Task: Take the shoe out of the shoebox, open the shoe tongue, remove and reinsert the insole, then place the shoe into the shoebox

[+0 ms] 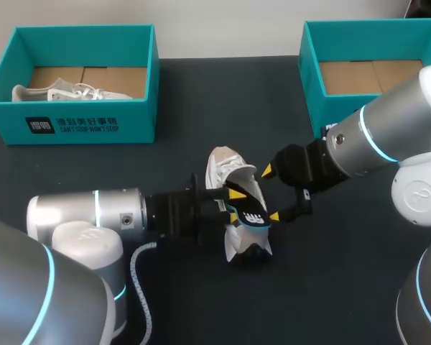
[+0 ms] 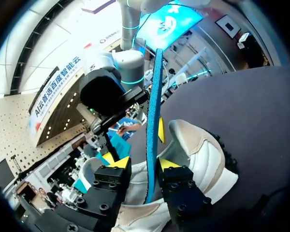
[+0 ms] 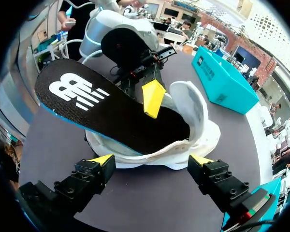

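A white and beige shoe (image 1: 224, 167) lies in the middle of the dark table, with its heel toward me. Its black insole (image 1: 250, 205) with a blue edge is part way in the shoe, the heel end sticking up and out. In the left wrist view the insole (image 2: 153, 121) shows edge-on between the fingers of my left gripper (image 2: 141, 163), which stand apart with a gap on one side. My right gripper (image 3: 152, 162) is wide open just to the right of the shoe (image 3: 198, 121), below the raised insole (image 3: 101, 106).
A teal shoebox (image 1: 72, 122) at the back left holds another white shoe (image 1: 65, 92). A second teal shoebox (image 1: 312, 79) stands at the back right with only its cardboard floor showing. Both arms meet at the table's middle.
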Motion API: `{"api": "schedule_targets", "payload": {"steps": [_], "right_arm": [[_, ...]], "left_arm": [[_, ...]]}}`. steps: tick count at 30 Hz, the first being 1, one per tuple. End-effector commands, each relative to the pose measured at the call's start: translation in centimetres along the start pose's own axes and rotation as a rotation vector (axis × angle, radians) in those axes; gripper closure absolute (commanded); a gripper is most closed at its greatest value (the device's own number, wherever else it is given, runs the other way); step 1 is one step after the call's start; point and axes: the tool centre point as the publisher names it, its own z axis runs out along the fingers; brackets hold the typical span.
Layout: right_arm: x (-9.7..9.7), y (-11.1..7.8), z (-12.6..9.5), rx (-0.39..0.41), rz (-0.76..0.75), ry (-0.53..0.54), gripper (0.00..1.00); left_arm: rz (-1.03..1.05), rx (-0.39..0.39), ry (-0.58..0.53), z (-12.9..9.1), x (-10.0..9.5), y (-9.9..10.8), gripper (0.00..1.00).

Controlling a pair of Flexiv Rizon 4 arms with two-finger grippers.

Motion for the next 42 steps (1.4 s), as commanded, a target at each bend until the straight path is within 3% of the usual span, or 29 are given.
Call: {"api": "schedule_targets", "payload": {"steps": [1, 5, 7, 11, 12, 20, 25, 35, 38, 42], "right_arm": [[0.1, 0.1, 0.1, 0.001, 0.0, -0.003, 0.0], [0.1, 0.1, 0.1, 0.001, 0.0, -0.003, 0.0], [0.1, 0.1, 0.1, 0.001, 0.0, -0.003, 0.0], [0.1, 0.1, 0.1, 0.001, 0.0, -0.003, 0.0], [0.1, 0.1, 0.1, 0.001, 0.0, -0.003, 0.0], [0.1, 0.1, 0.1, 0.001, 0.0, -0.003, 0.0], [0.1, 0.1, 0.1, 0.001, 0.0, -0.003, 0.0], [0.1, 0.1, 0.1, 0.001, 0.0, -0.003, 0.0], [0.1, 0.1, 0.1, 0.001, 0.0, -0.003, 0.0], [0.1, 0.1, 0.1, 0.001, 0.0, -0.003, 0.0]], "left_arm": [[0.003, 0.005, 0.017, -1.1, 0.0, -1.5, 0.55], [0.004, 0.013, 0.041, -1.4, 0.0, -2.1, 0.53], [0.003, 0.011, 0.052, -1.5, 0.2, -2.7, 0.57], [0.005, 0.013, 0.065, -1.3, 0.8, -3.4, 0.8], [0.006, 0.013, 0.068, -1.1, 0.9, -3.0, 1.0], [0.013, 0.013, 0.048, -0.3, 1.5, -1.4, 1.0], [0.031, -0.005, 0.052, -0.4, 0.8, 0.9, 1.0], [0.052, -0.042, 0.046, -0.9, 0.5, 2.2, 1.0], [0.055, -0.028, 0.044, -1.2, 0.3, 1.2, 0.52], [0.066, -0.003, 0.036, -1.5, -0.1, -0.1, 0.5]]}}
